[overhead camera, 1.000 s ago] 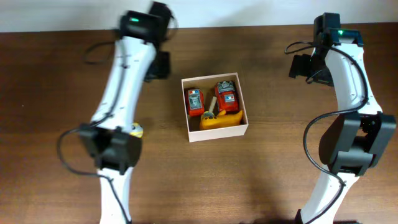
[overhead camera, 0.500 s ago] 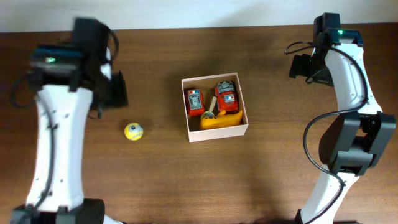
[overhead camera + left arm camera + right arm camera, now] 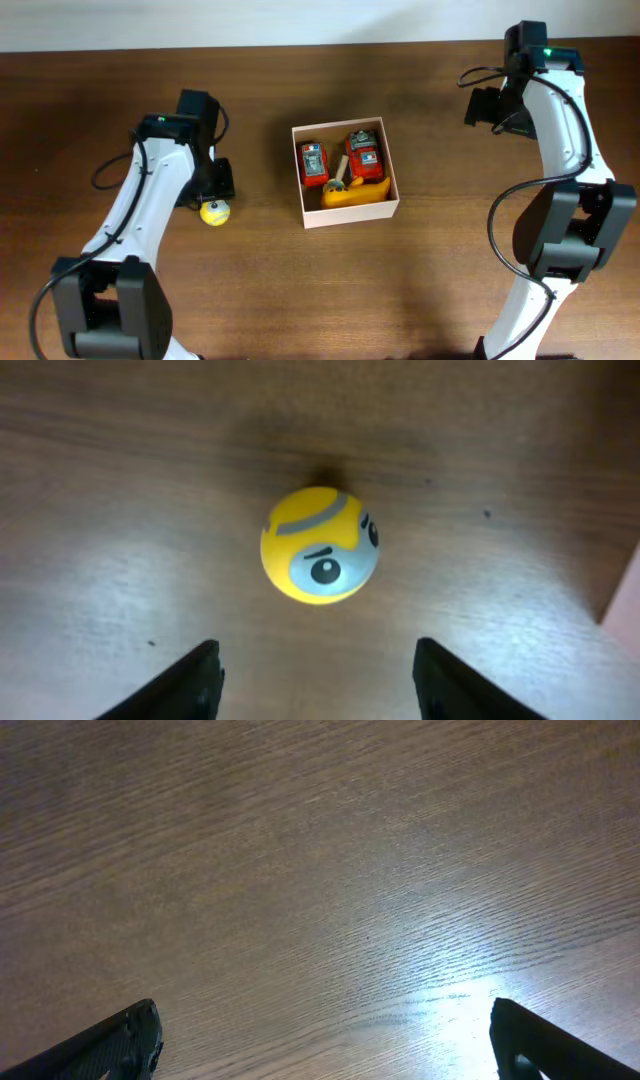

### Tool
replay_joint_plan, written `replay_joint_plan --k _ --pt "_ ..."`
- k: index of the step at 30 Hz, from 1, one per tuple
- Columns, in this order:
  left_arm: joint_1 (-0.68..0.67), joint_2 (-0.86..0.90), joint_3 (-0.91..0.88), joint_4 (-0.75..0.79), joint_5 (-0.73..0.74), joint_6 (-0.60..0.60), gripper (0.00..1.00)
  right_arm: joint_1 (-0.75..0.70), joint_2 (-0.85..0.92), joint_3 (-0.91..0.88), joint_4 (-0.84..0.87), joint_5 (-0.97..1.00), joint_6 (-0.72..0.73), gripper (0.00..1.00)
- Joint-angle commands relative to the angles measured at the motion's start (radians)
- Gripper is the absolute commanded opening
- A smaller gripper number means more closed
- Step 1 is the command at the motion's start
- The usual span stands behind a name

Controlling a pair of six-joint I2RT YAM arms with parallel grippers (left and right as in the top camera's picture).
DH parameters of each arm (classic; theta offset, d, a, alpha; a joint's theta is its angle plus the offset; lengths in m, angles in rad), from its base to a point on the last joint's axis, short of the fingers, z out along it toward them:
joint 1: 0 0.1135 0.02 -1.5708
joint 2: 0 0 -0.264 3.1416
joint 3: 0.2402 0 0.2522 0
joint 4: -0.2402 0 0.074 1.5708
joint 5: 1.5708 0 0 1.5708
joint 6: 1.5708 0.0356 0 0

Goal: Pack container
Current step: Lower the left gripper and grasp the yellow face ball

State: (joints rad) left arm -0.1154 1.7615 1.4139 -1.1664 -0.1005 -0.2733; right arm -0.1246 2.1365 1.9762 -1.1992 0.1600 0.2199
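Note:
The container [image 3: 302, 172], a white-walled square box, sits mid-table and holds two red toys [image 3: 314, 163] and a yellow toy [image 3: 355, 195]. To its left, a small yellow ball with a grey face [image 3: 214, 211] lies on the wood. My left gripper [image 3: 215, 187] hangs just behind the ball. In the left wrist view the ball [image 3: 320, 545] lies a little ahead of the open left gripper [image 3: 318, 665], untouched, with nothing between the fingers. My right gripper [image 3: 488, 106] is at the back right; the right wrist view shows the right gripper [image 3: 325, 1035] wide open over bare wood.
The table is dark brown wood [image 3: 420, 280]. A pale wall strip runs along its far edge [image 3: 350, 20]. A pinkish edge [image 3: 625, 595] shows at the right border of the left wrist view.
My left arm swung from the back beside the container out to the left, then came in over the yellow ball, its jaws widening. The right arm has not moved.

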Motion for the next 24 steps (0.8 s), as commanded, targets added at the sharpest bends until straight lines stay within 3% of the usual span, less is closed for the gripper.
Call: replay_joint_plan --k 1,13,24 --pt "0.002 -0.015 -0.060 0.038 0.011 0.005 0.64 0.000 -0.003 -0.003 0.002 0.006 -0.002 0.99" --pt "0.002 -0.015 -0.172 0.173 0.053 0.174 0.68 0.000 -0.003 -0.003 0.002 0.006 -0.002 0.99" --pt "0.007 -0.011 -0.262 0.301 0.052 0.219 0.77 0.000 -0.003 -0.003 0.002 0.006 -0.002 0.99"
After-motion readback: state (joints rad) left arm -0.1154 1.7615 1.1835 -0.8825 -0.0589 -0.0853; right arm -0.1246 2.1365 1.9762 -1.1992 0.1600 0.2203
